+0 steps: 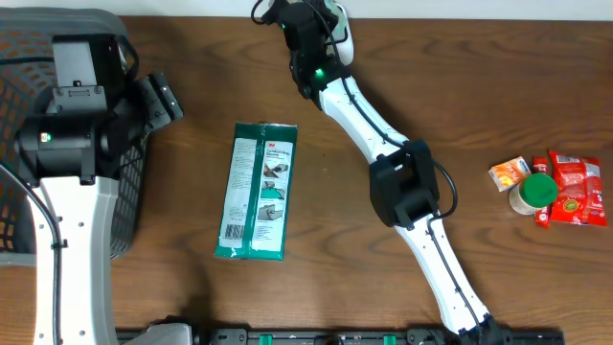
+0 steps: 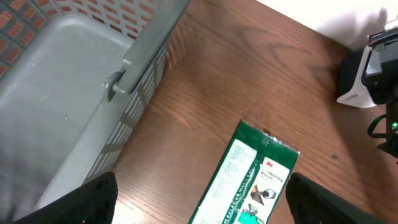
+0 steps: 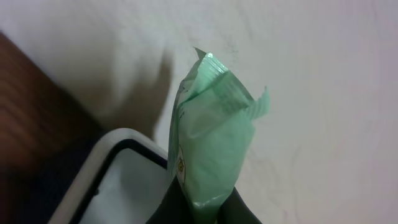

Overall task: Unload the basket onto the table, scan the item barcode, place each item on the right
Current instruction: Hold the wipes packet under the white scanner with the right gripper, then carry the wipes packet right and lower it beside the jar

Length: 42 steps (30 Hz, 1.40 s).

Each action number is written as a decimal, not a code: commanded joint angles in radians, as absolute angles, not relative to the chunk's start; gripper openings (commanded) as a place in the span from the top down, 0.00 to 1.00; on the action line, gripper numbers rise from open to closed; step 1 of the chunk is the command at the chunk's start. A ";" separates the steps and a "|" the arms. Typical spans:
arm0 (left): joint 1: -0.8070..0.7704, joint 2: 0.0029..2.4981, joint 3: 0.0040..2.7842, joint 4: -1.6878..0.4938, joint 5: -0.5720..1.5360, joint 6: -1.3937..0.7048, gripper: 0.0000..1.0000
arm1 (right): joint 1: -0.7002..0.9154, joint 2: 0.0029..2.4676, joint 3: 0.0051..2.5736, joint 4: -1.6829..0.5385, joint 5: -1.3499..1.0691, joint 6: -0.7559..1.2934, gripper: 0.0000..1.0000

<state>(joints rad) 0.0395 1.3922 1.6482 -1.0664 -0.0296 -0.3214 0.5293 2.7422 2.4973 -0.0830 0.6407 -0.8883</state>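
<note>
My right gripper (image 3: 208,208) is shut on the lower end of a pale green packet (image 3: 211,137). It holds the packet upright over the white-rimmed scanner window (image 3: 124,180). In the overhead view that arm reaches to the table's far edge, where the white scanner (image 1: 337,34) stands. A dark green 3M glove pack (image 1: 257,192) lies flat on the table with its printed label up. My left gripper (image 2: 199,205) hangs open near the basket's edge, with nothing between its black fingers (image 2: 84,199).
A grey plastic basket (image 1: 29,38) fills the left side under my left arm. At the right edge lie an orange packet (image 1: 509,172), a green-lidded jar (image 1: 533,192) and a red packet (image 1: 575,190).
</note>
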 commanded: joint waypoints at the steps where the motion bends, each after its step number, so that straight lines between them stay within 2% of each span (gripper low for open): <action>1: 0.045 1.398 1.655 -1.066 -0.038 -0.327 0.14 | 0.548 2.756 2.500 -0.114 0.593 -0.846 0.99; 13: 0.045 1.398 1.655 -1.066 -0.038 -0.327 0.13 | 0.549 2.757 2.499 -0.192 0.583 -0.838 0.98; 20: 0.045 1.398 1.655 -1.066 -0.038 -0.327 0.13 | 0.547 2.757 2.499 -0.224 0.561 -0.689 0.99; 28: 0.045 1.398 1.655 -1.066 -0.038 -0.327 0.13 | 0.546 2.753 2.499 -0.205 0.593 -0.665 0.99; 34: 0.045 1.397 1.655 -1.066 -0.038 -0.327 0.13 | 0.542 2.656 2.500 -0.172 0.661 -0.605 0.99; 38: 0.045 1.398 1.655 -1.066 -0.038 -0.327 0.13 | 0.541 2.542 2.499 -0.279 0.661 -0.549 0.99; 42: 0.045 1.398 1.655 -1.066 -0.038 -0.327 0.13 | 0.541 2.387 2.499 -0.549 0.660 -0.380 0.99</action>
<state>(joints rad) 0.0395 1.3922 1.6482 -1.0664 -0.0296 -0.3214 0.5354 2.5729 2.4825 -0.4873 0.6342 -0.5358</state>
